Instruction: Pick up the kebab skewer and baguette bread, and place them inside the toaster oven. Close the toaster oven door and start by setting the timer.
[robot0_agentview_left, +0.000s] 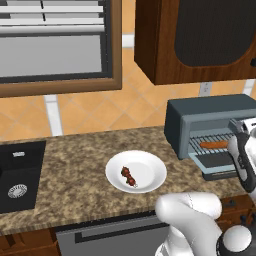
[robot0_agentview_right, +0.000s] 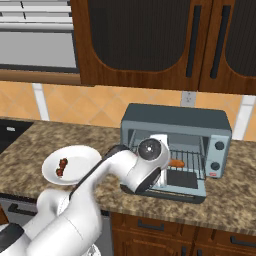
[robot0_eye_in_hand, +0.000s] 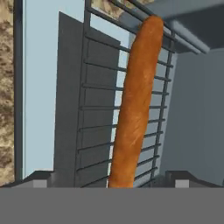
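**Baguette on the oven rack, kebab on its plate**

We see the toaster oven (robot0_agentview_right: 176, 131) standing on the speckled counter (robot0_agentview_left: 75, 185), its door (robot0_agentview_right: 181, 184) dropped flat in front of the mouth. Inside, the baguette bread (robot0_eye_in_hand: 135, 105) lies on the wire rack (robot0_eye_in_hand: 94, 113); it is a slim orange-brown loaf with rounded ends, resting across the rack bars and running from 6 o'clock up to 1 o'clock in the hand view. In the left base view we find it as an orange sliver (robot0_agentview_left: 213, 145) in the oven mouth.

The white plate (robot0_agentview_left: 150, 172) sits on the counter at 9 o'clock from the oven, well apart from it. In it lies the kebab skewer (robot0_agentview_left: 128, 176), a short stick with dark red-brown chunks, much smaller than the plate.

The pincer (robot0_eye_in_hand: 112, 177) is spread wide: its fingertips (robot0_eye_in_hand: 39, 178) stand apart on either side of the near end of the loaf, and we see neither pressing on it. A black sink (robot0_agentview_left: 20, 175) sits at the far 9 o'clock end of the counter.
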